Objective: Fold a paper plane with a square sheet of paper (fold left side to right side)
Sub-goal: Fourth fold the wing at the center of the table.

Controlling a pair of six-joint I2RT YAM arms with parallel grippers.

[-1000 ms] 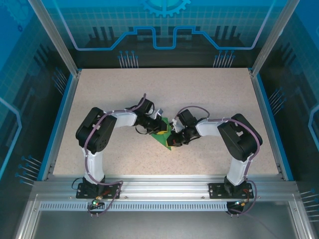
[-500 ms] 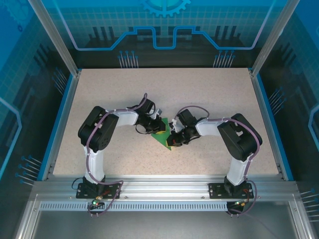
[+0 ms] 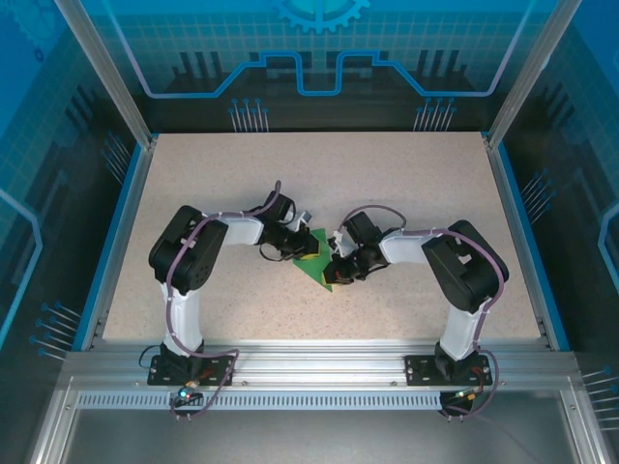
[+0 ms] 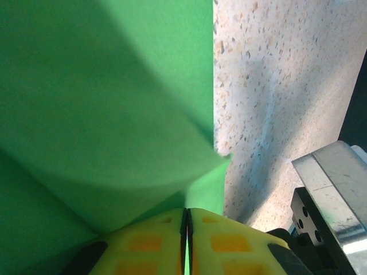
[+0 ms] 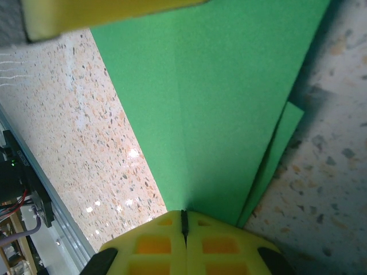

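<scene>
**Position.** The paper [image 3: 316, 274] lies at the middle of the table [image 3: 406, 184], already creased into an angular shape. The left gripper [image 3: 307, 253] is at its upper left side and the right gripper [image 3: 335, 268] at its right side, with the two heads close together.

**Jaws.** In the left wrist view, the left gripper [image 4: 184, 220] is part open, with an edge of the paper [image 4: 103, 97] at its fingertips. The flap bows up and away from the pads, off the table [image 4: 269, 86]. In the right wrist view, the right gripper [image 5: 184, 220] is clamped on the paper [image 5: 229, 86]. A crease runs straight out from the pads, and a lower layer shows at the right.

**Step in hand (judged).** You are pressing down the folded-over left flap with the left gripper.

1. Treat the right gripper as the anchor. Do not let it drag the sheet.
2. Press the left gripper down gently, so the bow flattens and does not buckle.
3. Keep the folded edge lined up with the crease as you press it.
4. Apply no pull along the sheet. Thin paper is likely to slip from the pads or tear.
5. Watch the clearance between the two heads.
6. Lift the left gripper only once the flap lies flat.
</scene>
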